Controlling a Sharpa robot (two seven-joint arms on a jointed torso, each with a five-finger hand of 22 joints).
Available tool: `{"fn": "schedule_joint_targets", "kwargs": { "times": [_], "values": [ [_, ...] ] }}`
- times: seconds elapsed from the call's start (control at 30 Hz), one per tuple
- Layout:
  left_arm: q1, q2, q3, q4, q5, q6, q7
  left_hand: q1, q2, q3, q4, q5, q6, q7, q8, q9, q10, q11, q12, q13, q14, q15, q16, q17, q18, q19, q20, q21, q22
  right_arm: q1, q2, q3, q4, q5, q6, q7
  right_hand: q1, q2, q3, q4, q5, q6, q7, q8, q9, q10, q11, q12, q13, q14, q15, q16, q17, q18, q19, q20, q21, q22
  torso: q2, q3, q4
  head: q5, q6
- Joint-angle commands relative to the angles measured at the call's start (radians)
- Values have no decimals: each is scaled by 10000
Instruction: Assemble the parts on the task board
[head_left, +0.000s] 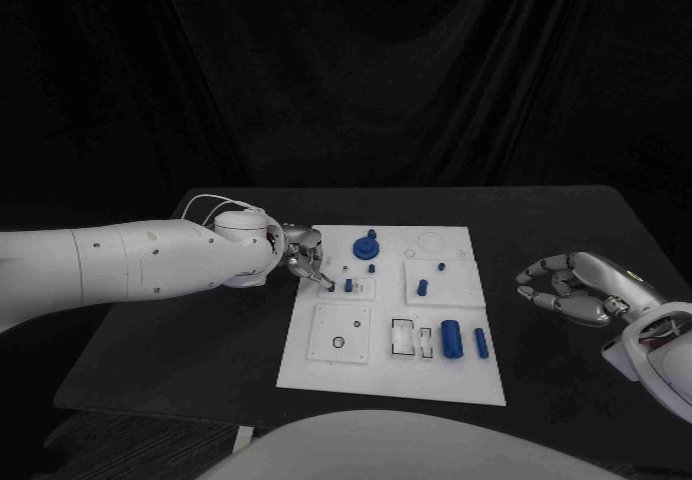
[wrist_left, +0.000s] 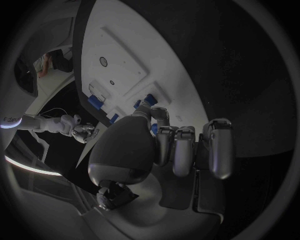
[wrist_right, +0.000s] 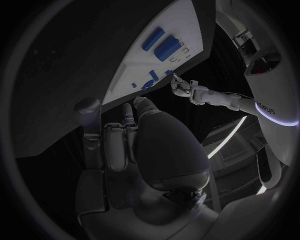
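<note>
A black table is carrying the white board (head_left: 433, 385). The left hand (head_left: 306, 262) is hovering over the board's left edge, fingertips reaching to a small blue peg (head_left: 349, 285) just beside them — whether it is pinched, I cannot tell. The right hand (head_left: 574, 288) is waiting off the board's right side, fingers loosely curled, empty — farther away.

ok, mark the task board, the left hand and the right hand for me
task board (head_left: 433, 385): head view, bare near edge of the white plate.
left hand (head_left: 306, 262): head view, middle of the hand, at the board's left edge.
right hand (head_left: 577, 288): head view, middle of the hand.
</note>
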Motion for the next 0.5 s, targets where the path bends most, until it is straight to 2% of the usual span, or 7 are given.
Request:
{"fn": "schedule_joint_targets", "kwargs": {
  "times": [0.03, 0.5],
  "values": [
    [-32, 33, 4, -37, -24, 32, 2, 42, 111, -6, -37, -10, -110, -4, -98, 305, 179, 24, -79, 1830, 1056, -29, 27, 2633, -29, -62, 31, -45, 2065, -23, -7, 6, 14, -22, 79, -193, 69, 3, 85, -1, 48, 28, 23, 24, -9, 255, -51, -36, -556, 594, -59, -56, 922, 29, -35, -1, -62, 1039, 0, 1, -3, -22, 2],
    [-64, 41, 4, -107, -24, -263, -60, 195, 278, 72, -94, 16, -359, 14, -522, 232, -1, 43, -252, 1686, 1056, -9, 27, 2633, -17, -95, 55, -94, 2050, -25, 2, 6, -5, -22, 136, -249, 79, -5, 105, -7, 51, 11, 30, 13, -18, 253, -50, -47, -564, 592, -57, -65, 914, 29, -36, -1, -70, 1038, -2, 3, 4, 8, 2]
  ]
}}
